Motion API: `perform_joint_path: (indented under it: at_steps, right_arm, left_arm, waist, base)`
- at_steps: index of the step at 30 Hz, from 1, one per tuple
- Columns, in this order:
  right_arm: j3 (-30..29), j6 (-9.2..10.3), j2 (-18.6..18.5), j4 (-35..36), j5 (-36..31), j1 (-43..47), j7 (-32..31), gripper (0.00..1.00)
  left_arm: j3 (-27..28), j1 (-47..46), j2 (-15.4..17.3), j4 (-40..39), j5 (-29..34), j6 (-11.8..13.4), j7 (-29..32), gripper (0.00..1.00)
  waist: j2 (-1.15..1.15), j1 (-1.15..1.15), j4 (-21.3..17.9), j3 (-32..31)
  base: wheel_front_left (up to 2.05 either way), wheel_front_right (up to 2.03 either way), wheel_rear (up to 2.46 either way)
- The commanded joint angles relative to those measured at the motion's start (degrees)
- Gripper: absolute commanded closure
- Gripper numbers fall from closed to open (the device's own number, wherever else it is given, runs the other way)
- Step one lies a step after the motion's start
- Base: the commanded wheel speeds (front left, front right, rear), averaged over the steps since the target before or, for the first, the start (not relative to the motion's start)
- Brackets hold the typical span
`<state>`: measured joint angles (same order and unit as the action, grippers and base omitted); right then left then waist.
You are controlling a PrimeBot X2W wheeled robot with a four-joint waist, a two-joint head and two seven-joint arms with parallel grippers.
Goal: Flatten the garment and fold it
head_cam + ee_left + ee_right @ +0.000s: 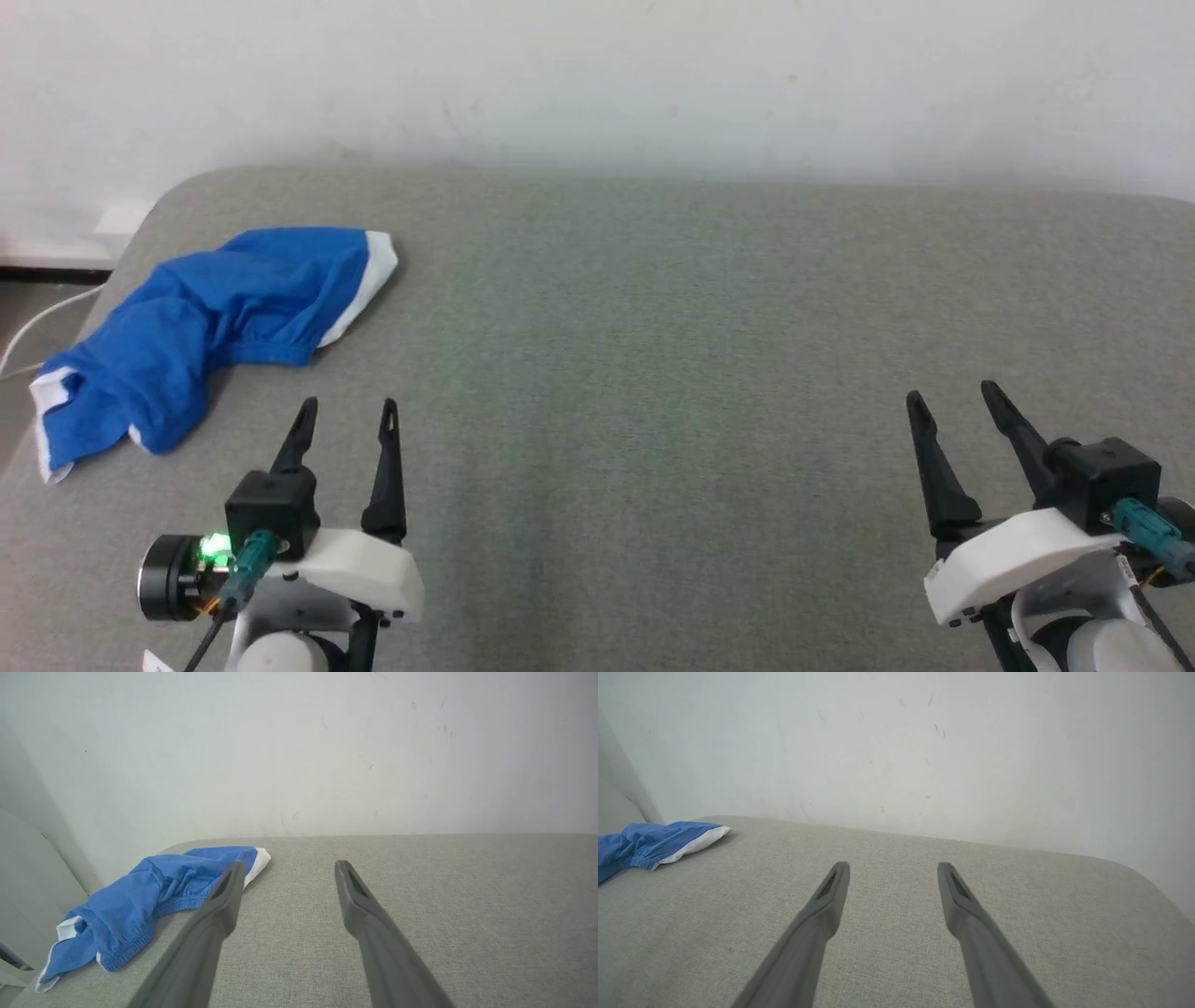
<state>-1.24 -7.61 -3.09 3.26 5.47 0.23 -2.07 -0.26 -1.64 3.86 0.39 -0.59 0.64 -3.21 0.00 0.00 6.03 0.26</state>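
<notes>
1. Shorts (215, 327) of thin blue cloth are seen crumpled in a heap at the far left of the grey tabletop (672, 373), close to its left edge and rounded corner. Nothing is touching them.
2. The left jaws are held wide open and empty, near the heap's closest end but apart from it. The right jaws are likewise spread wide and empty, well apart from the cloth on the other side.
3. Light, limp handling is to be expected. No shape is likely to be kept by the cloth once it is lifted, and anything not gripped is likely to sag and trail.
4. Little sliding is expected on the woven cover, so the cloth should be lifted clear rather than dragged.
5. The gathered elastic band (182, 903) is judged the firmest place to be gripped, since more thickness is offered there than in the single layers.
6. The white strip (369, 280) at the far end and the white edge (47, 397) at the near left end are judged useful second holds for spreading.
7. How many layers are bunched in the middle cannot be told, so a pinch there is best avoided.
</notes>
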Motion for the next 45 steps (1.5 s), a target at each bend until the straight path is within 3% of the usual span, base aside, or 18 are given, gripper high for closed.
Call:
perform_joint_path:
  at_steps: [1, 26, 45]
  right_arm:
    - [0.2, 0.04, 0.1, 0.5, 0.6, -0.7, -0.4, 0.00]
    - [3.4, 0.07, 0.1, 5.1, 0.2, -1.6, -4.5, 0.00]
    - [4.6, 0.08, 0.0, 8.6, 0.4, -3.5, -8.0, 0.00]
  left_arm:
    - [0.2, -1.1, 0.4, 0.3, -0.5, 0.4, -0.7, 0.00]
    - [-0.5, -3.0, 0.9, 2.0, -1.5, 1.5, -4.8, 0.00]
    - [0.0, -7.8, 2.0, 2.9, -3.4, 2.5, -6.7, 0.00]
  waist:
    - [0.00, 0.00, 1.8, 0.0]
    - [0.00, 0.00, 13.2, 0.6]
    - [0.00, 0.00, 16.7, 3.8]
  base:
    - [0.00, 0.00, 0.00]
    - [0.00, 0.00, 0.00]
    - [0.00, 0.00, 0.00]
